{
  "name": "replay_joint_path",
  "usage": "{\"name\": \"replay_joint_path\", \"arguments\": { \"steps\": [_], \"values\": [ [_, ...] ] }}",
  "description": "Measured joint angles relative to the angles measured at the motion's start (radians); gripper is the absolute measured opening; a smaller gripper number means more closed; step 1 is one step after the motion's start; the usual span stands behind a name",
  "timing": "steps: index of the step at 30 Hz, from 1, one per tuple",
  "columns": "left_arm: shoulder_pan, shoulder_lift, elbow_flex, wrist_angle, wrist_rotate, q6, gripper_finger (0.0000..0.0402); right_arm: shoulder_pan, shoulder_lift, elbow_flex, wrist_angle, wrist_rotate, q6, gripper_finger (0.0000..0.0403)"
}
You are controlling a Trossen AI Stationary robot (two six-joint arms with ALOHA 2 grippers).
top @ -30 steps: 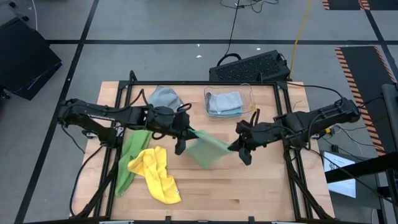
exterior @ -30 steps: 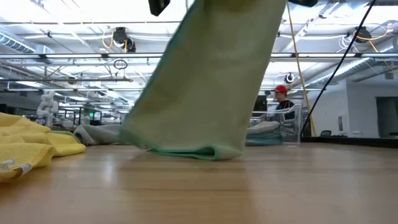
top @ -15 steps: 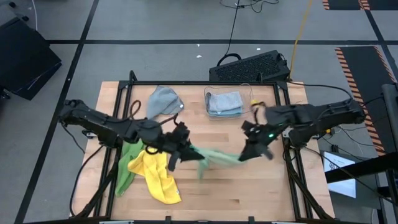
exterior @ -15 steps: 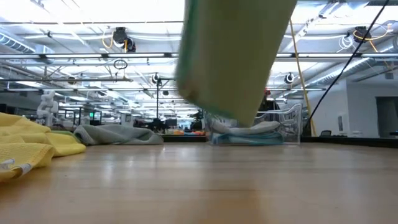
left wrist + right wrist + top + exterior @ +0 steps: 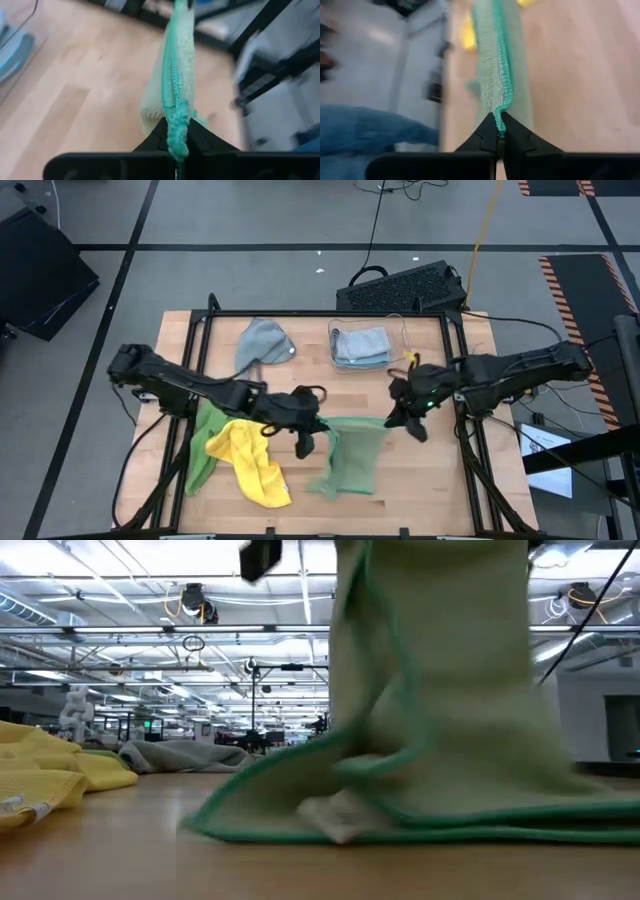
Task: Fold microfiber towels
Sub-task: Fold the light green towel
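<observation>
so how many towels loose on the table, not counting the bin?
4: grey microfiber towel at the far edge, bright green towel and yellow towel at left, sage green towel held mid-table. More may be hidden.

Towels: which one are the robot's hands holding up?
The sage green towel. The left hand and right hand each pinch a corner of it, and its bottom drapes on the table. The yellow towel, bright green towel and grey towel just lie loose.

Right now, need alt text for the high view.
Both grippers, left gripper and right gripper, hold a sage green towel by one edge, its far end draped on the wooden table. Yellow towel, bright green towel and grey towel lie left.
</observation>
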Motion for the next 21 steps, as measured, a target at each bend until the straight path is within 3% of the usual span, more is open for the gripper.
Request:
{"name": "replay_joint_path", "arguments": {
  "steps": [4, 9, 12, 17, 21],
  "values": [
    [0.043, 0.089, -0.002, -0.030, 0.003, 0.070, 0.0008, -0.053, 0.019, -0.164, 0.104, 0.064, 0.019, 0.0002],
    [0.102, 0.147, -0.003, -0.091, 0.090, 0.092, 0.0008, -0.106, 0.030, -0.291, 0.253, 0.045, 0.102, 0.0002],
    [0.132, 0.117, -0.002, -0.102, 0.160, 0.093, 0.0008, -0.122, 0.034, -0.303, 0.313, 0.016, 0.145, 0.0002],
    [0.173, 0.012, -0.001, -0.093, 0.179, 0.103, 0.0008, -0.134, 0.034, -0.303, 0.468, 0.027, 0.200, 0.0002],
    [0.201, -0.037, 0.000, -0.195, 0.264, 0.226, 0.0008, -0.141, 0.034, -0.303, 0.594, 0.029, 0.194, 0.0002]
  ]
}}
